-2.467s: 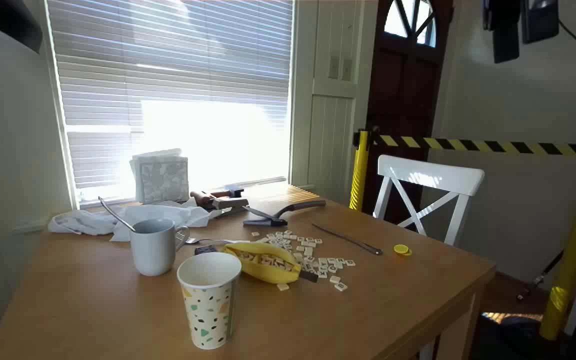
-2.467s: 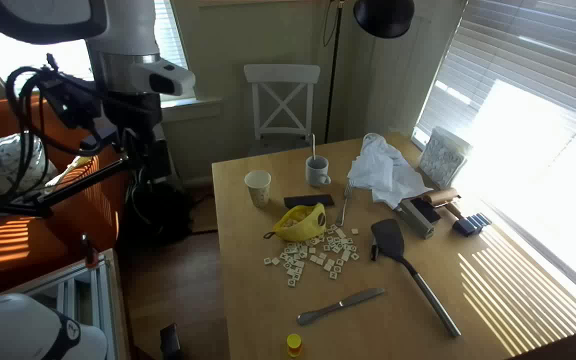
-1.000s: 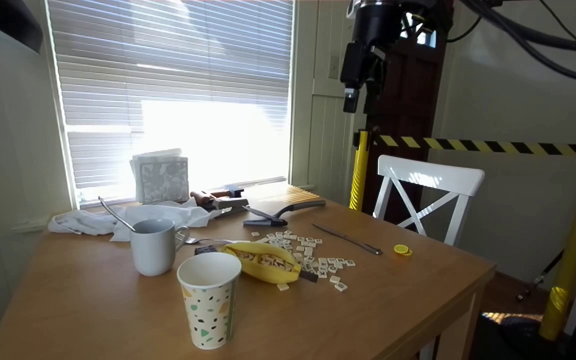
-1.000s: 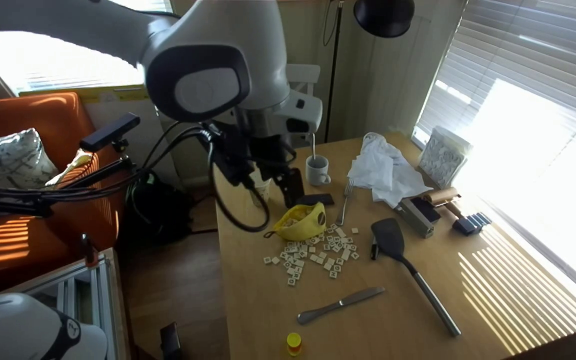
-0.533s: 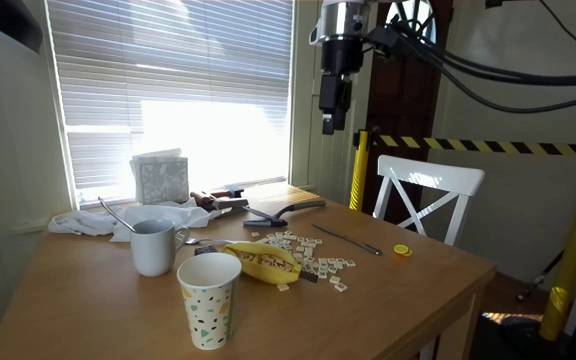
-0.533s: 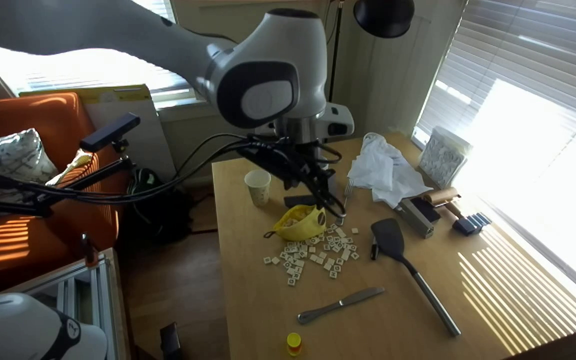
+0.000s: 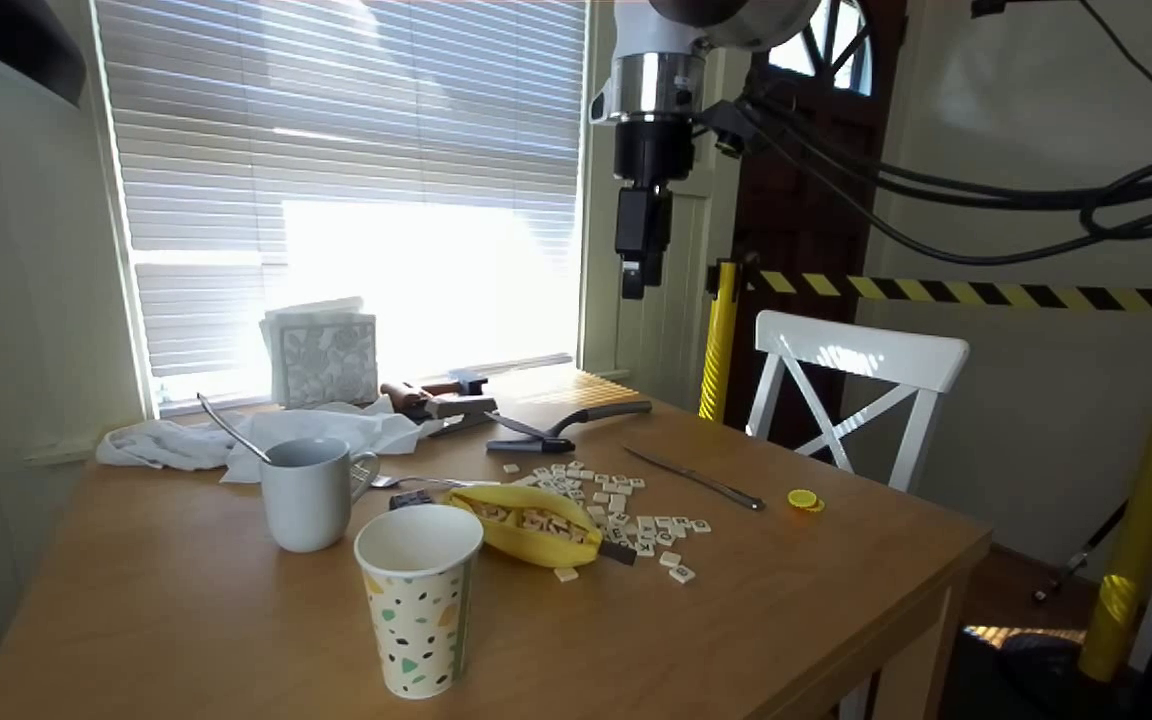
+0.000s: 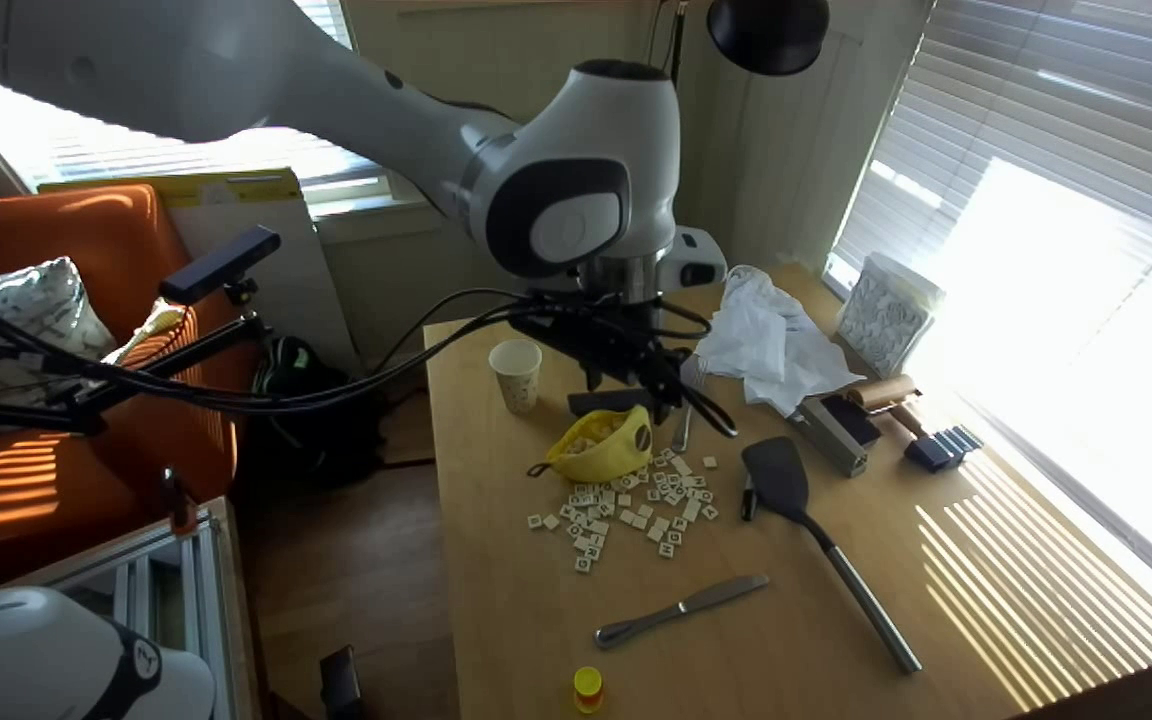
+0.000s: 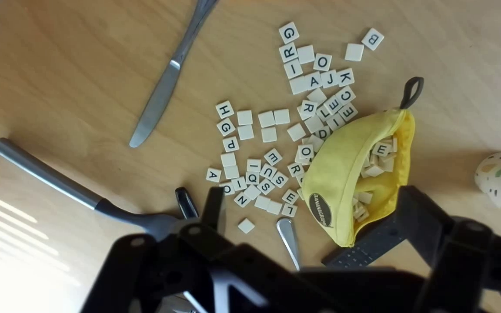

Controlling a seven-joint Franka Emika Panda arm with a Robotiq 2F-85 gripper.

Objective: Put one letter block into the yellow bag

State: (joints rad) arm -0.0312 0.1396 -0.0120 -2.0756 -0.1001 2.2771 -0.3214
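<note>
High over the table [image 9: 472, 87], near the yellow bag [image 9: 331, 174] and the loose letter blocks [image 9: 269, 134] scattered beside it, hangs the gripper [image 7: 642, 280], touching nothing. It has just swung in from beyond the table's edge and come lower, while bag and blocks lie as they did a second ago. To my eye that makes this the approach: no block is lifted yet. The wrist view shows the fingers [image 9: 420, 213] spread wide, holding nothing.

The bag gapes, several blocks already inside, so the one wanted is presumably among those lying beside it, a few right against its wall. On the bag's opposite side stands a paper cup [image 7: 421, 610]; a dark remote [image 9: 374, 241] lies at its labelled end, partly hidden by it.

With the gripper now over the bag's surroundings, choosing a block should be the next step. A blank-topped block [image 9: 246, 225] off the bag's labelled end, near the fork [image 9: 288, 239], lies apart and looks easier to pinch than the crowded ones. Coming down too near the bag risks nudging its wall and spilling blocks.
</note>
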